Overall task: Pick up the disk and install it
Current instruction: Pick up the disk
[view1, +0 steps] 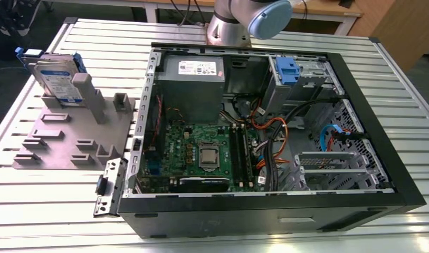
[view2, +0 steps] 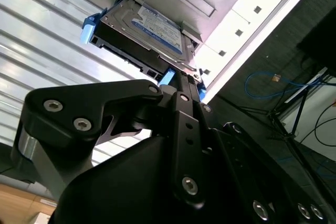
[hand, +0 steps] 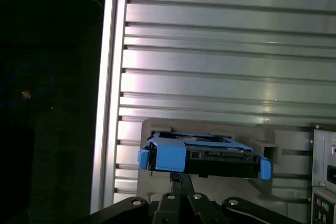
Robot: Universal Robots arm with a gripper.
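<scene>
Gripper (hand: 180, 179): fingers look closed together with nothing between them. In both wrist views the tips line up nearer one end of the disk's (hand: 205, 156) blue-bracketed edge. I can't tell from those views whether they touch it.

The disk (view2: 152, 30) stands on edge in a slot of the grey fixture plate (view1: 66, 137), label side visible and the blue bracket around it. In the exterior view the disk (view1: 58, 79) is at the far corner of that plate, at the exterior view's left, so it is not installed.

The plate lies flat on the ribbed metal table (view1: 52, 211), just beside the open computer case (view1: 256, 216).

Inside the case, the motherboard (view1: 200, 153) is on the floor nearer the camera. The grey power supply box (view1: 193, 71) with a white sticker is behind it. A small blue latch (view1: 287, 71) sits at the drive bay in the far corner toward the exterior view's right, well apart from the disk.

The arm's base joint (view1: 246, 21) is behind the case at the far table edge.
</scene>
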